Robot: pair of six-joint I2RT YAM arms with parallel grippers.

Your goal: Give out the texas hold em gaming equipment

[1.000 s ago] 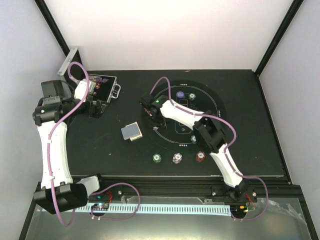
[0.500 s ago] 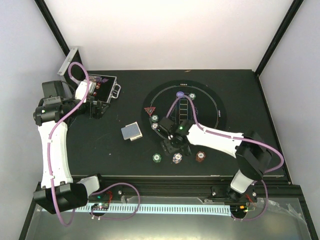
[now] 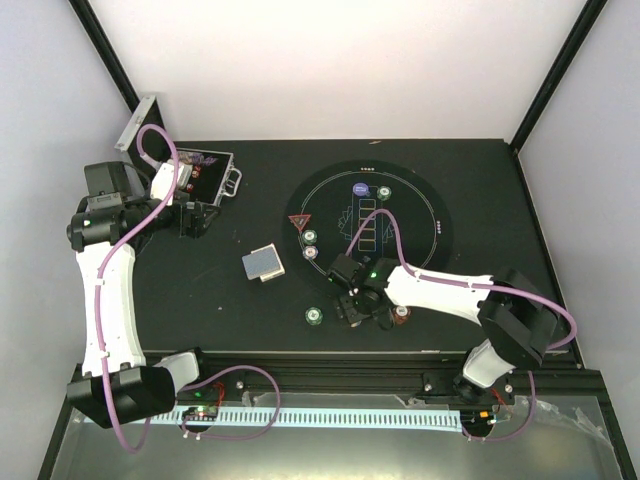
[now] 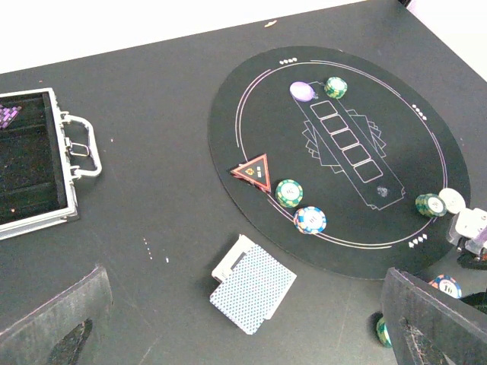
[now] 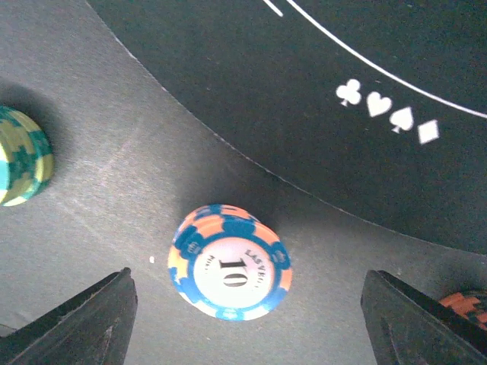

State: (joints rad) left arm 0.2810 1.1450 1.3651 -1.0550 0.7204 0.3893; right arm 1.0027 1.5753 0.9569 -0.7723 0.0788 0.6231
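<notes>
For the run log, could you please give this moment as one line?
right gripper: open, above blue-orange chip stack | left gripper: open, empty | card deck: beside mat

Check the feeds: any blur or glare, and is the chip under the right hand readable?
Right wrist: sharp, blue chip reads 10, fingers dark and soft at the bottom corners. Left wrist: clear, cards crisp, its fingers soft. Top external: even light, no glare, chips too small to read.

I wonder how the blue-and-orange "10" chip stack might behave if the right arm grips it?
The chip stack shows several offset layers at its rim, so it may shear or scatter if squeezed unevenly. Each chip looks rigid and smooth-edged, perhaps slippery between the fingers. Lying flat, it seems unlikely to roll unless tipped.
</notes>
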